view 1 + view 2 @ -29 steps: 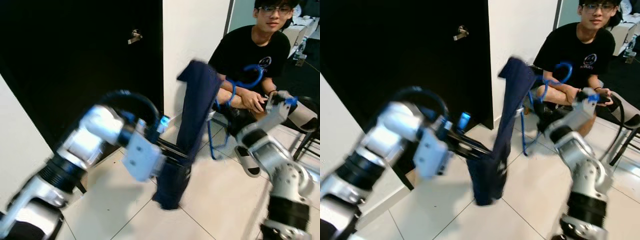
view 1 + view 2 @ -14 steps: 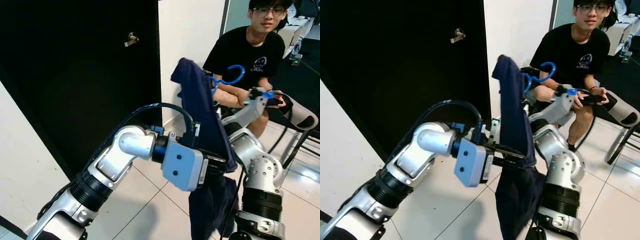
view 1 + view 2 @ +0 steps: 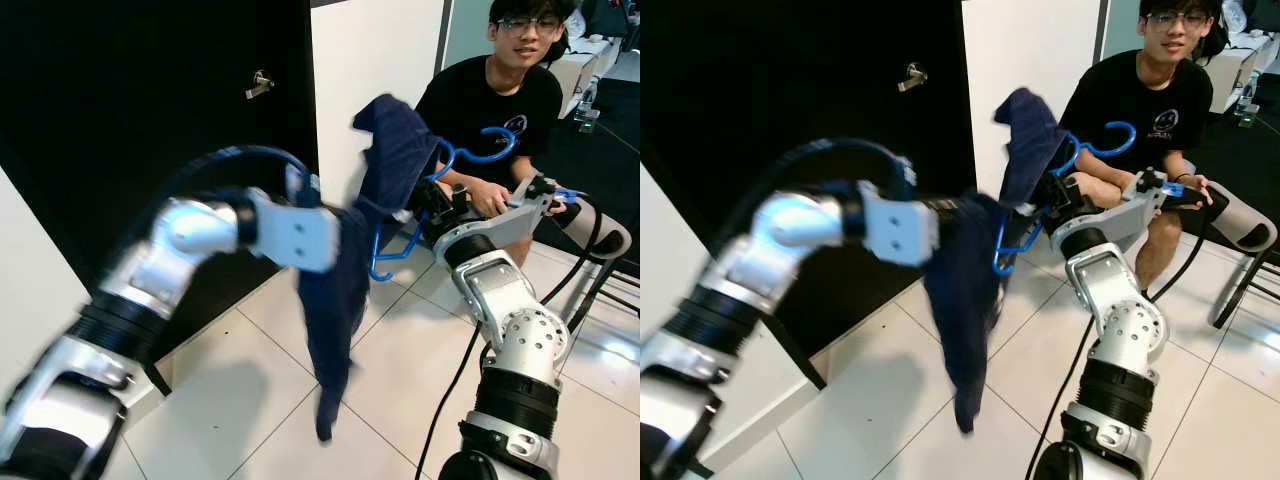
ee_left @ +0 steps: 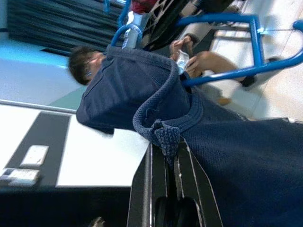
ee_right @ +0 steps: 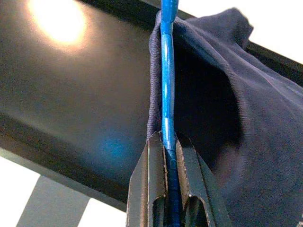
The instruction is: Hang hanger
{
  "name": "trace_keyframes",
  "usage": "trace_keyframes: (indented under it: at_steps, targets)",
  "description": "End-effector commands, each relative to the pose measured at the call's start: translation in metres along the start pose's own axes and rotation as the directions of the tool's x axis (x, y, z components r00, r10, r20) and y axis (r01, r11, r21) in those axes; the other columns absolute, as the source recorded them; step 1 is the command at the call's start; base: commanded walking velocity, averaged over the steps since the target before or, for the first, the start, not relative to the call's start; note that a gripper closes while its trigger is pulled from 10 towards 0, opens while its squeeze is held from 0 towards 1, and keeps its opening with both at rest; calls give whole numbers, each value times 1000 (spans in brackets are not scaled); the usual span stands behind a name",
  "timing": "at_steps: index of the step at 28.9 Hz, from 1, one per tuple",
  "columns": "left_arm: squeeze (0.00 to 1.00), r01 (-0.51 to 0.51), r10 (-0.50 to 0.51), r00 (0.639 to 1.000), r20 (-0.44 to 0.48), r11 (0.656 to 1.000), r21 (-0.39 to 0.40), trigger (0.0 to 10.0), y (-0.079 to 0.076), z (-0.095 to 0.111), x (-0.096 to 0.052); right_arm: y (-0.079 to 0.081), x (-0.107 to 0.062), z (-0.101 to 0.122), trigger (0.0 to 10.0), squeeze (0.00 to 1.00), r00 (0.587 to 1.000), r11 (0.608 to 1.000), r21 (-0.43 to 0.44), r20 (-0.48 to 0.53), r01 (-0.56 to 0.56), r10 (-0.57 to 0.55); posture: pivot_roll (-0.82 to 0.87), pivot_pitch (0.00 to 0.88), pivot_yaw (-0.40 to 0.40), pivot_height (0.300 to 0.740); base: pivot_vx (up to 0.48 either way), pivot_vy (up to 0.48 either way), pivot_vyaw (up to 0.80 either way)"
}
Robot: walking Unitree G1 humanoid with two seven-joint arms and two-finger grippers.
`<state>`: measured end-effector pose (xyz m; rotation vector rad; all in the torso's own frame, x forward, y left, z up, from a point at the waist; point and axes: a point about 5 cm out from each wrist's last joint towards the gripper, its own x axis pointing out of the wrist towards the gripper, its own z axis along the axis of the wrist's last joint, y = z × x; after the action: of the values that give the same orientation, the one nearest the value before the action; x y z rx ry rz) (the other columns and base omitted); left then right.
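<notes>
I'm seeing my left gripper (image 4: 165, 156) pinching the ribbed collar of the navy shirt (image 3: 335, 290), which is hanging down over the white floor tiles (image 3: 250, 400). My right gripper (image 5: 166, 151) is clamping the blue hanger (image 5: 165, 71) held up inside the shirt. Behind, a seated person (image 3: 500, 100) is holding a controller beside the black door (image 3: 150, 100)

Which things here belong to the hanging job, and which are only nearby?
Job:
blue hanger
navy garment
right pincer, shut on the hanger
left pincer, shut on the garment

Nearby:
black door
door handle
seated person
</notes>
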<state>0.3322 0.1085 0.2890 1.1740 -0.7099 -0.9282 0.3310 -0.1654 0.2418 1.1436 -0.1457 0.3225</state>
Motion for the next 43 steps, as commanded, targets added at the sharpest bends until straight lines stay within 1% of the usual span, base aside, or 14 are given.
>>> trace_keyframes:
  at_steps: [1, 4, 10, 16, 21, 23, 30, 32, 35, 36, 38, 40, 42, 43]
  targets:
    - [0, 3, -1, 999, -43, 999, 51, 10000, 11, -6, -12, 16, 1, 5, 10000, 0, 994, 995, 39, 58, -92, 89, -3, 6, 68, 740, 0, 0, 0]
    - [0, 12, -10, 999, -31, 998, 62, 10000, 13, -4, -15, 18, 2, 11, 10000, 0, 991, 994, 51, 101, -97, 92, 3, 7, 64, 740, 0, 0, 0]
    - [0, 22, -26, 994, 105, 999, 44, 10000, 3, 21, -5, 16, 5, 26, 10000, 0, 976, 994, 86, 209, -73, 54, 13, 13, 54, 740, 0, 0, 0]
    - [0, 23, -21, 971, 239, 1000, -4, 10000, -28, 48, 14, 15, 15, 34, 10000, 0, 959, 989, 142, 284, -31, -11, 21, 22, 53, 740, 0, 0, 0]
    - [0, 26, -19, 955, 296, 1000, -18, 10000, -42, 61, 24, 16, 17, 31, 10000, 0, 959, 986, 164, 283, -29, -19, 23, 29, 51, 740, 0, 0, 0]
    - [0, 24, -15, 943, 334, 999, -25, 10000, -52, 70, 34, 18, 19, 25, 10000, 0, 962, 983, 180, 272, -23, -27, 22, 31, 50, 740, 0, 0, 0]
    - [0, 25, -12, 935, 353, 999, -30, 10000, -57, 79, 45, 15, 22, 11, 10000, 0, 972, 984, 178, 226, 32, -72, 12, 31, 44, 740, 0, 0, 0]
    - [0, 12, -4, 942, 336, 1000, -22, 10000, -57, 79, 49, 8, 24, -9, 10000, 0, 983, 986, 101, 111, 134, -145, 1, 32, 44, 740, 0, 0, 0]
    - [0, 0, 5, 947, 321, 1000, -17, 10000, -55, 77, 50, 4, 24, -18, 10000, 0, 981, 982, 48, 57, 181, -184, 1, 32, 44, 740, 0, 0, 0]
    - [0, -11, 13, 953, 302, 1000, -9, 10000, -53, 75, 52, -1, 23, -28, 10000, 0, 972, 972, -42, -2, 233, -233, -4, 33, 40, 740, 0, 0, 0]
    - [0, -11, 13, 953, 302, 1000, -9, 10000, -53, 75, 52, -1, 23, -28, 10000, 0, 972, 972, -42, -2, 233, -233, -4, 33, 40, 740, 0, 0, 0]
    - [0, -35, 35, 964, 265, 999, -3, 10000, -48, 71, 54, -12, 16, -42, 10000, 0, 941, 931, -195, -74, 310, -329, -9, 36, 37, 740, 0, 0, 0]
    - [0, -35, 35, 964, 265, 999, -3, 10000, -48, 71, 54, -12, 16, -42, 10000, 0, 941, 931, -195, -74, 310, -329, -9, 36, 37, 740, 0, 0, 0]
    - [0, -39, 39, 967, 251, 999, -5, 10000, -48, 71, 54, -15, 14, -45, 10000, 0, 927, 910, -253, -100, 328, -362, -9, 37, 36, 740, 0, 0, 0]
